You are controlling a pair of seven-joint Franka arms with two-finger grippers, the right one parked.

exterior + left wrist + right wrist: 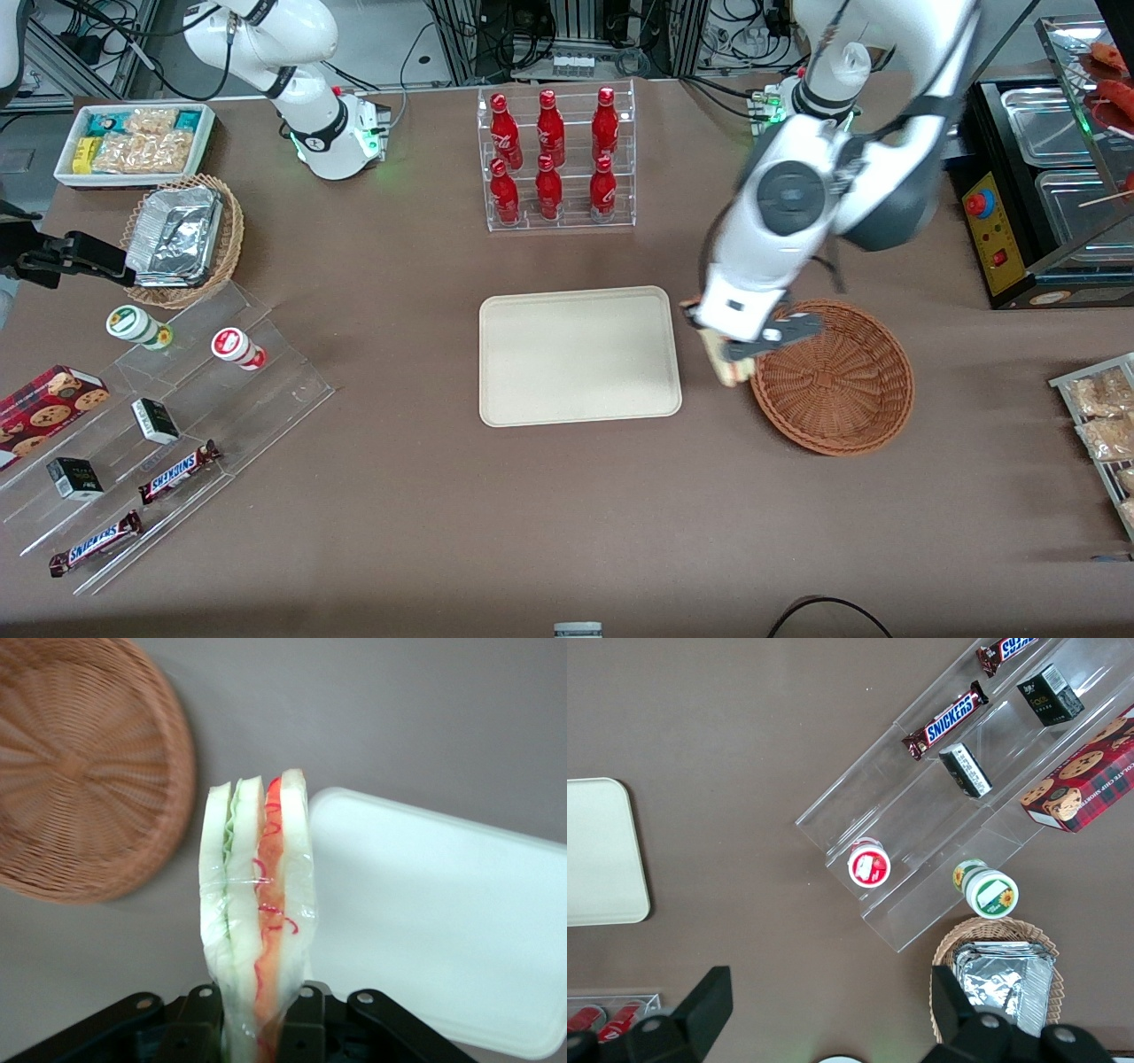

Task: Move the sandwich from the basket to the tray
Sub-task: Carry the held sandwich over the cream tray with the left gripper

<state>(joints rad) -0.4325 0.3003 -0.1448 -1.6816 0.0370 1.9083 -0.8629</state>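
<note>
My gripper (740, 354) is shut on the sandwich (257, 904), a wrapped wedge of white bread with green and red filling along its cut edge. It hangs in the air over bare table, between the basket and the tray. In the front view the sandwich (722, 363) peeks out under the wrist. The reddish-brown wicker basket (833, 377) holds nothing that I can see, and its rim (173, 771) lies close beside the sandwich. The cream tray (580, 354) is bare; its nearest corner (354, 815) lies just past the sandwich's tip.
A clear rack of red bottles (554, 159) stands farther from the front camera than the tray. Toward the parked arm's end are a tan wicker basket of foil containers (182, 239), a white snack bin (133, 142) and clear steps with snacks (168, 443). A black heated cabinet (1045, 195) stands at the working arm's end.
</note>
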